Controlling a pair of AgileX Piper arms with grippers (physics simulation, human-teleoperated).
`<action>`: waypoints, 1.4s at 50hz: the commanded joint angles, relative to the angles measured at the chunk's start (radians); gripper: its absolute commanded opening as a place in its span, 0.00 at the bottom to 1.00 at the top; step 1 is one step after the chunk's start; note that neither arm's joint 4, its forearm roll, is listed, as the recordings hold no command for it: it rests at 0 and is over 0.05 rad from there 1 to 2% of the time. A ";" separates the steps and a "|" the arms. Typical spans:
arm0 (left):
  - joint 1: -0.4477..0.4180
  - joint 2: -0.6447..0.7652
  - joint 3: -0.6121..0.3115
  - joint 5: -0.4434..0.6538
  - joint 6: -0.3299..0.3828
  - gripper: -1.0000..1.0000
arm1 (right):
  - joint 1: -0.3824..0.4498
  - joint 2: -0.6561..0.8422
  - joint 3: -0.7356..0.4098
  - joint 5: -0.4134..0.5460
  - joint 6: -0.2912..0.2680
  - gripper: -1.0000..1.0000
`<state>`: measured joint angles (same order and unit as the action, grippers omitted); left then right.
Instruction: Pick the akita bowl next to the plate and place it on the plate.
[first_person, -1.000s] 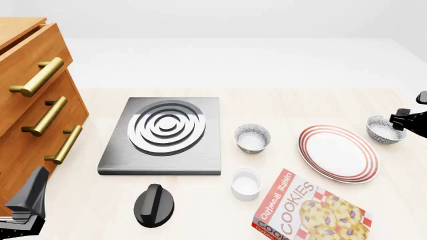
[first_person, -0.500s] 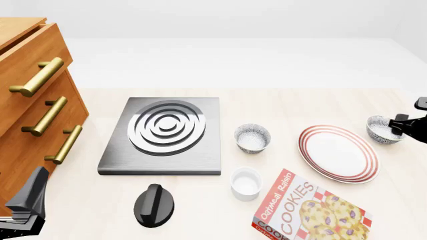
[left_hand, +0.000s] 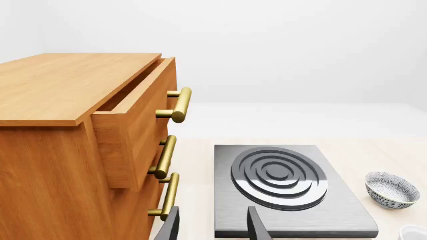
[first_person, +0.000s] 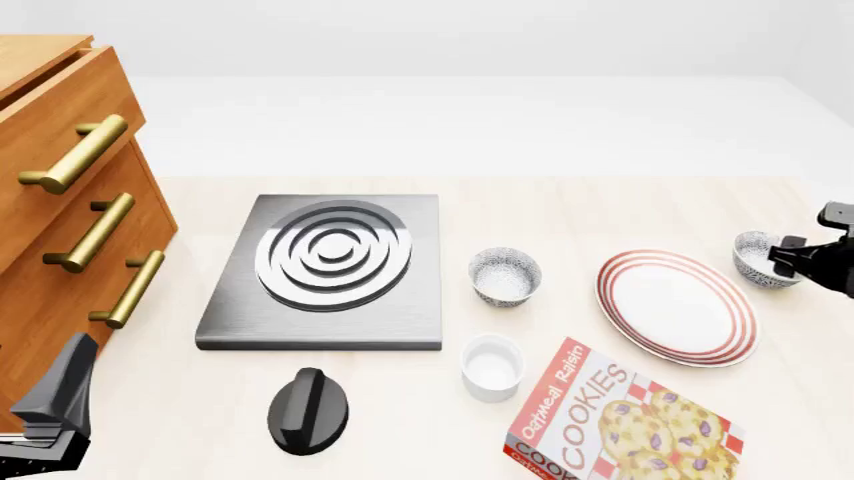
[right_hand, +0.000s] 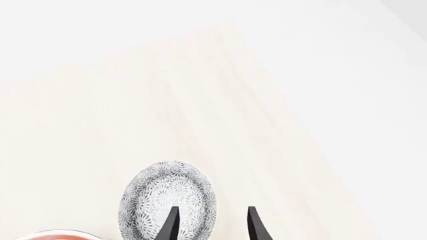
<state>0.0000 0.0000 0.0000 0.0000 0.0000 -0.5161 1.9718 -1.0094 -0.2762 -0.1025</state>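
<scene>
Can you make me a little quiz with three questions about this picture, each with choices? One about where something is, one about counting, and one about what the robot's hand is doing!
1. Where is the cookie box?
A. On the stove
B. On the table in front of the plate, nearest the camera
C. Inside the drawer

2. How many speckled bowls are on the table?
A. One
B. Two
C. Four

3. What are the fingers of the right gripper doing?
A. Spread open at a speckled bowl
B. Holding the cookie box
C. Resting on the plate

Answers:
1. B, the box lies near the front edge, in front of the plate.
2. B, one bowl sits left of the plate and the other bowl to its right.
3. A, the wrist view shows a gap between the two fingers, with one finger over the bowl's rim.
</scene>
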 joint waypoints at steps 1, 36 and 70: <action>0.000 0.000 0.000 0.000 0.000 1.00 | -0.006 0.045 -0.027 0.011 0.006 1.00; 0.000 0.000 0.000 0.000 0.000 1.00 | 0.029 0.113 -0.043 0.011 0.040 0.00; 0.000 0.000 0.000 0.000 0.000 1.00 | 0.043 0.045 -0.025 0.027 0.063 0.00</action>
<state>0.0000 0.0000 0.0000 0.0000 0.0000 -0.4778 2.0277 -1.0512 -0.2618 -0.0601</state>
